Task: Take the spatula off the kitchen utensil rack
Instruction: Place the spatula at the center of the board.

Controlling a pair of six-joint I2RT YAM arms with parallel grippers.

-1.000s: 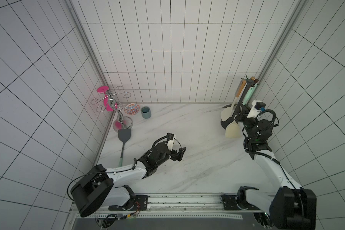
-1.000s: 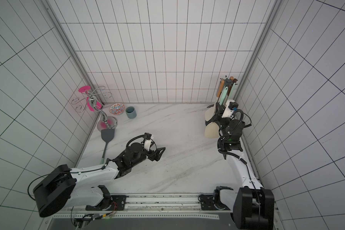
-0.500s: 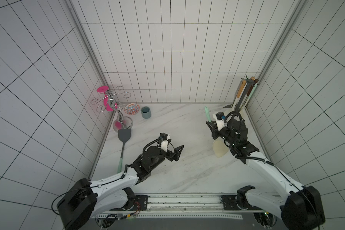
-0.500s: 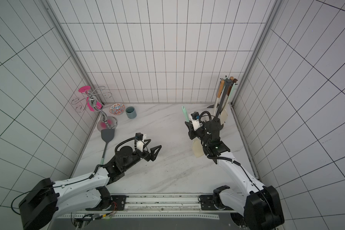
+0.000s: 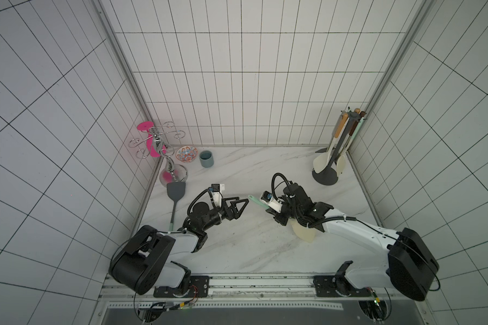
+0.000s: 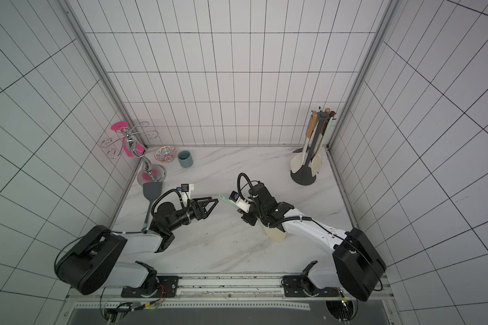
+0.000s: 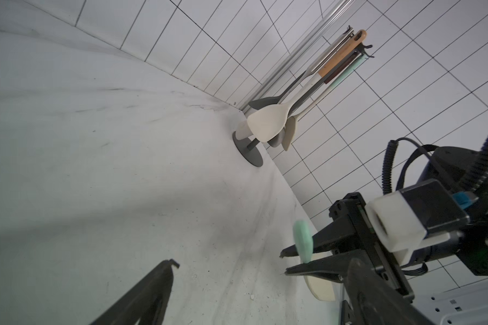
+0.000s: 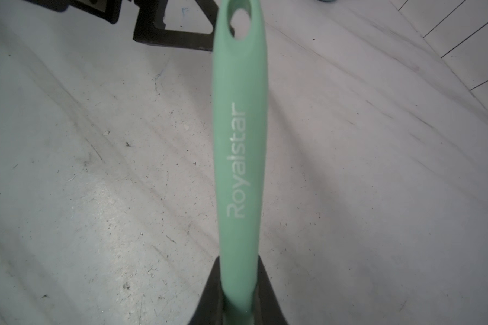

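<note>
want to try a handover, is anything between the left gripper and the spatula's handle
Nothing visible. The open left gripper faces the free green end of the spatula held by the right gripper, with only bare countertop between them.

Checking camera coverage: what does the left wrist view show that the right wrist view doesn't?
Only left wrist: the kitchen utensil rack with utensils hanging, and the cream blade of the spatula. Only right wrist: the Royalstar lettering and hanging hole on its handle. Both: the mint handle, the right claw shut on it, and the marble table.
</note>
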